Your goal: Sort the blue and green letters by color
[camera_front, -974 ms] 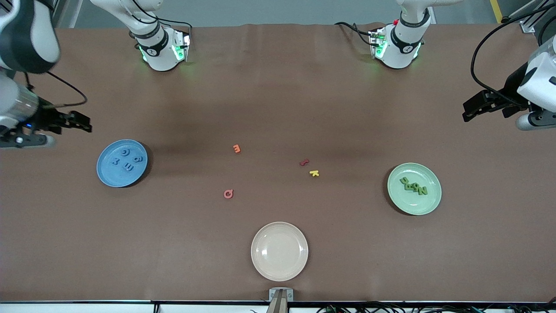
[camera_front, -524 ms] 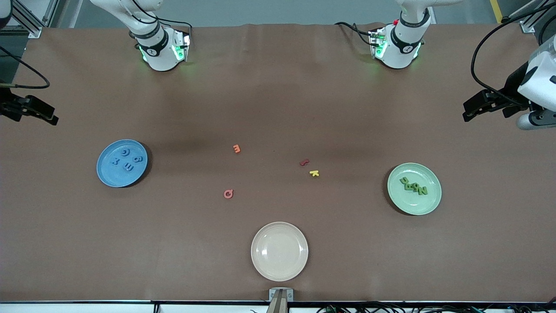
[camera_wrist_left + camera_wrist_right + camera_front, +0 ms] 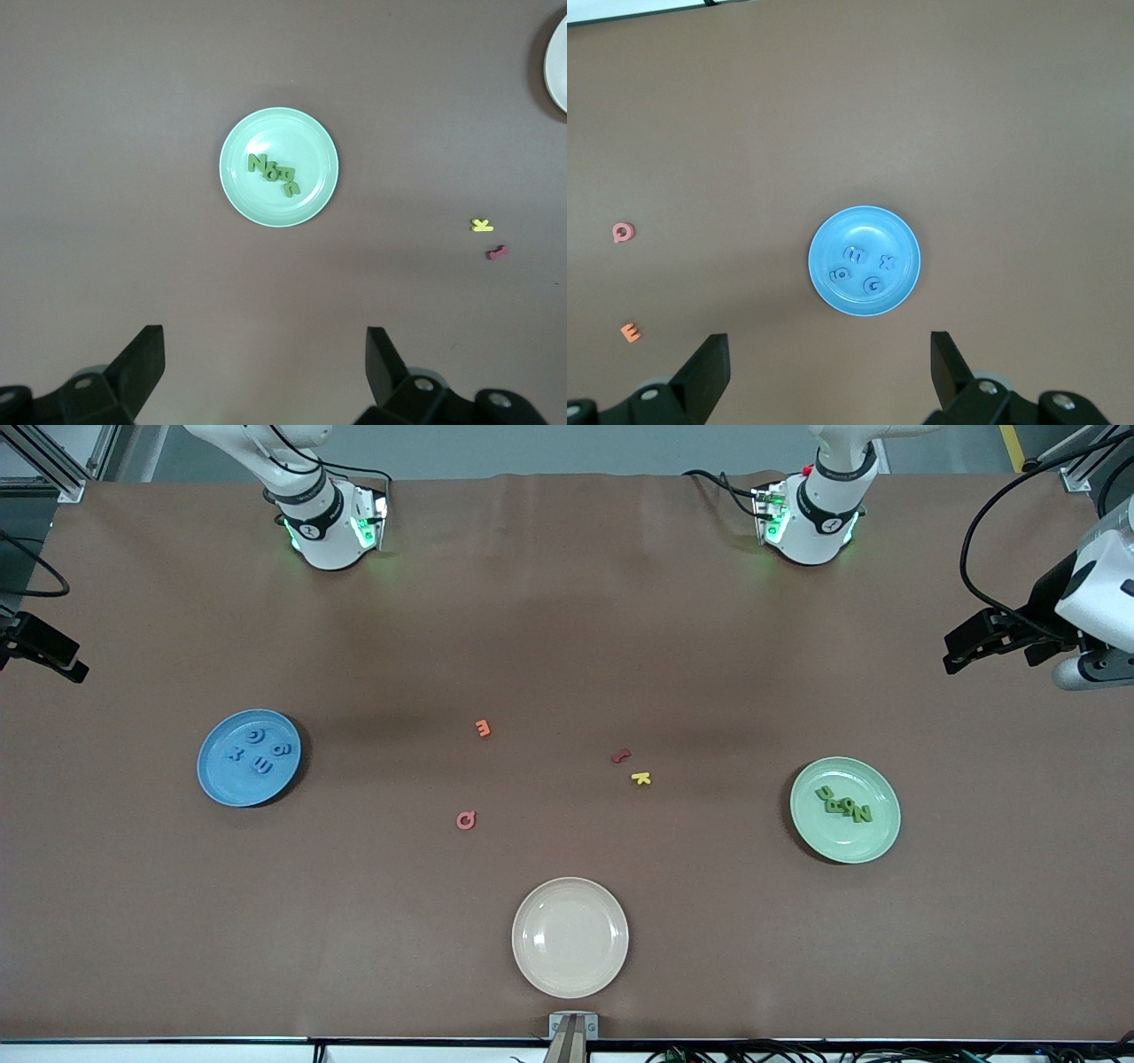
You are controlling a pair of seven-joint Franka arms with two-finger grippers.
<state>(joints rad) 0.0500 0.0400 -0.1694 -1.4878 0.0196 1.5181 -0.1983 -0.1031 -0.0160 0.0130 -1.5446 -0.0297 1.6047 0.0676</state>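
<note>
Fingers [image 3: 709, 372] of right gripper [image 3: 828, 367] stay spread, withdrawn above blue plate [image 3: 906, 266]; left gripper [image 3: 266, 363] likewise spread.

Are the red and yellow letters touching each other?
Apart. The front view shows bare table between the red letter and the yellow letter; the left wrist view shows the same gap.

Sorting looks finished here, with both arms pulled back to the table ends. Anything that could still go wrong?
Few risks remain. The green letters lie piled together on the green plate, so counting four is hard. The blue letters blend into the blue plate, which may fool a colour check. The open left hand and open right hand hold nothing, so nothing should drop.
</note>
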